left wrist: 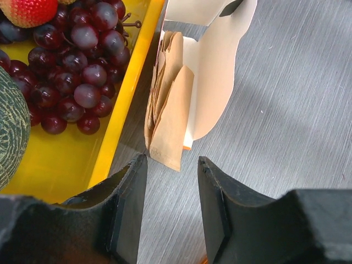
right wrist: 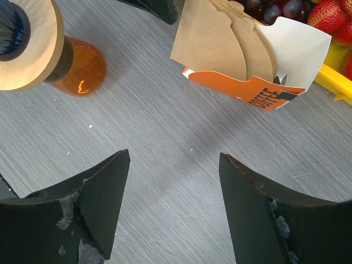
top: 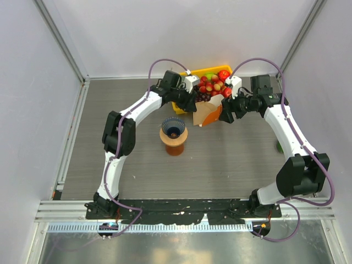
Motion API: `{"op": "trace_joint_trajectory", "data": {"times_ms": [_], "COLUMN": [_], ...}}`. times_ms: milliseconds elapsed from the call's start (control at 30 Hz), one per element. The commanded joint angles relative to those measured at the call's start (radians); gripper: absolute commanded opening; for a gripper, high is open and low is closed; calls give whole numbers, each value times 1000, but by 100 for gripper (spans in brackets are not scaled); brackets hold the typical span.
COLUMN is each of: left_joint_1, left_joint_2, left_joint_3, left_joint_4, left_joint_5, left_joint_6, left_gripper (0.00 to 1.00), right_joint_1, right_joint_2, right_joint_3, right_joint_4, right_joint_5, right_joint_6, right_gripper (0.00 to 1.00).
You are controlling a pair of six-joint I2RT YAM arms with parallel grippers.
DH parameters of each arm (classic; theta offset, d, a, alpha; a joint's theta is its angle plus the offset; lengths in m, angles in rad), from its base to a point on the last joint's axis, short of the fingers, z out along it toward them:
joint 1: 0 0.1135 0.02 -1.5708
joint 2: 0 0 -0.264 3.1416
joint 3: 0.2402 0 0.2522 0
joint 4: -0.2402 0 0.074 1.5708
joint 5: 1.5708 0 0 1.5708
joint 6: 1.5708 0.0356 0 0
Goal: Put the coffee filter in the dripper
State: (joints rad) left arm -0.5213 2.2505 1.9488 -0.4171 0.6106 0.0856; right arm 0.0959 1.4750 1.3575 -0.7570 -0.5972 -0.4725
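Observation:
Several tan paper coffee filters [left wrist: 168,104] stand stacked in an orange-and-white carton [left wrist: 220,71] beside the yellow tray; they also show in the right wrist view [right wrist: 220,38] and the top view [top: 204,114]. The dark blue dripper [top: 174,128] sits in a wooden ring on an amber carafe, left of the carton; its edge shows in the right wrist view [right wrist: 11,27]. My left gripper [left wrist: 172,162] is open and empty, its tips just short of the filters' lower corner. My right gripper [right wrist: 175,157] is open and empty over bare table, a little back from the carton [right wrist: 258,91].
A yellow tray [left wrist: 118,110] with grapes [left wrist: 77,66], strawberries and a melon stands directly behind the carton. The wooden ring [right wrist: 38,49] and amber carafe [right wrist: 82,69] hold the dripper. The left gripper [top: 187,102] and right gripper [top: 226,110] flank the carton closely.

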Motion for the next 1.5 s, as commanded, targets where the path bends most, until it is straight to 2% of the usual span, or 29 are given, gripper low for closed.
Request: {"op": "trace_joint_trajectory", "data": {"times_ms": [0, 533, 633, 1000, 1467], "left_joint_1": [4, 4, 3, 3, 3], "left_joint_2": [-28, 24, 26, 14, -126], "left_joint_3": [12, 61, 62, 45, -99], "left_joint_4": [31, 18, 20, 40, 78], "left_joint_5": [-2, -17, -8, 21, -12], "left_joint_6": [-21, -69, -69, -76, 57], "left_gripper": [45, 45, 39, 0, 0], "right_joint_1": [-2, -4, -2, -2, -2], "right_joint_2": [-30, -35, -33, -35, -15], "right_joint_3": [22, 15, 17, 12, 18], "right_joint_4": [13, 12, 12, 12, 28], "right_joint_5": [-13, -12, -12, -7, -26], "right_joint_6": [-11, -12, -11, -12, -21], "right_gripper": [72, 72, 72, 72, 72]}}
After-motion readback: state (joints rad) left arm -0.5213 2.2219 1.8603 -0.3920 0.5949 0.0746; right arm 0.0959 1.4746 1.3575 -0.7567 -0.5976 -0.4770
